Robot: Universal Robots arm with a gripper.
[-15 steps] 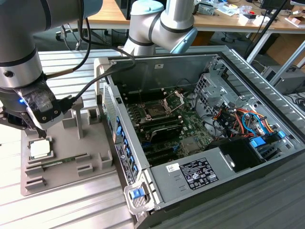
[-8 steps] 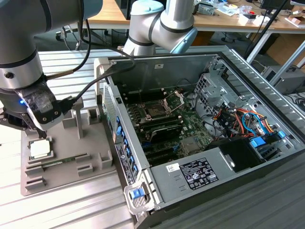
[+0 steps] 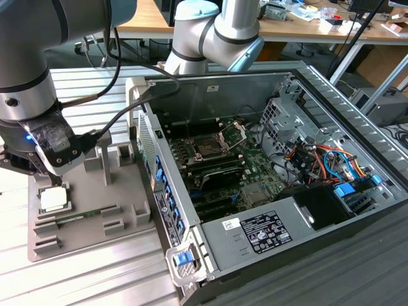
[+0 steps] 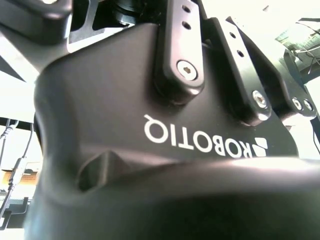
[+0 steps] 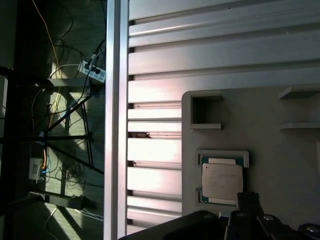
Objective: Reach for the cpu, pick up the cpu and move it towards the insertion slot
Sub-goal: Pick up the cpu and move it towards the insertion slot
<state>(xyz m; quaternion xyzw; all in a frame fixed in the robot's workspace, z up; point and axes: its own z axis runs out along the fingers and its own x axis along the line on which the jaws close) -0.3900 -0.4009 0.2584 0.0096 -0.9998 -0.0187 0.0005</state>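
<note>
Ribbed metal table (image 3: 95,280), grey tray (image 3: 137,197), cpu (image 3: 54,199) laid flat lid-up, near-square, gripper (image 3: 44,173) hung just above, jaws shut, insertion slot (image 3: 208,148) seen in exterior view.

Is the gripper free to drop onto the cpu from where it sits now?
Likely yes. The gripper hangs just above the cpu, which lies flat and uncovered in its gray holder. Nothing stands between them, though the holder's low rim hugs the cpu's edges.
</note>
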